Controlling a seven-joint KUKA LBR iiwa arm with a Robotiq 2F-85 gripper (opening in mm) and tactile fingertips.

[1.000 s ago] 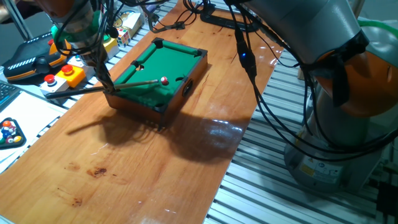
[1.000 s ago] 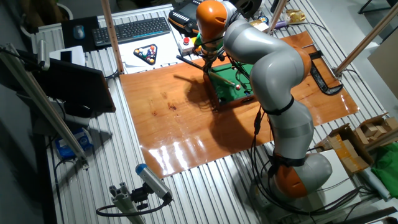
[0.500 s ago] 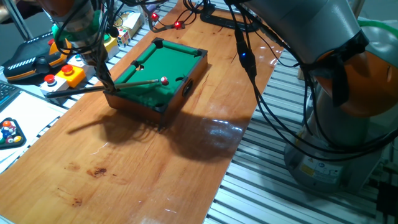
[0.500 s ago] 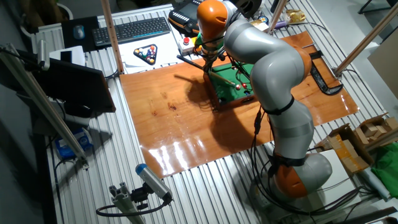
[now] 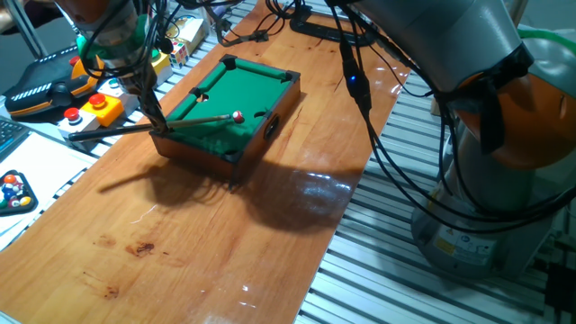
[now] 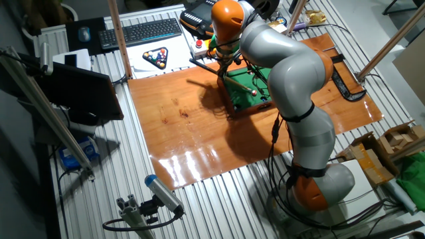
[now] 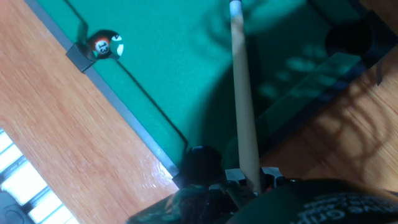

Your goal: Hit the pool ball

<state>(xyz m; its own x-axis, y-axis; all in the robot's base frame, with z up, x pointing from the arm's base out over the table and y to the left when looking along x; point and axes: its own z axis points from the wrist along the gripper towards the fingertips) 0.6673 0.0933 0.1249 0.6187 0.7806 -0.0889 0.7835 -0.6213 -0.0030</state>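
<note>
The miniature green-felt pool table [image 5: 266,129] stands on the wooden board; it also shows in the other fixed view [image 6: 234,108]. A tiny dark-red pool ball [image 5: 238,116] lies on the felt, right at the tip of a thin cue stick [image 5: 193,121]. My gripper [image 5: 155,122] is at the table's near-left end and is shut on the cue. In the hand view my gripper [image 7: 250,183] holds the cue [image 7: 241,93], which runs up across the felt; its tip reaches the top edge, and the ball beyond it is out of view.
A second dark-red ball marked 13 [image 7: 106,45] sits by a side pocket [image 5: 202,96]. Racked coloured balls in a black triangle [image 5: 13,193] lie at the left [image 6: 157,58]. A yellow box with a red button [image 5: 101,108] and cables [image 5: 360,90] flank the table.
</note>
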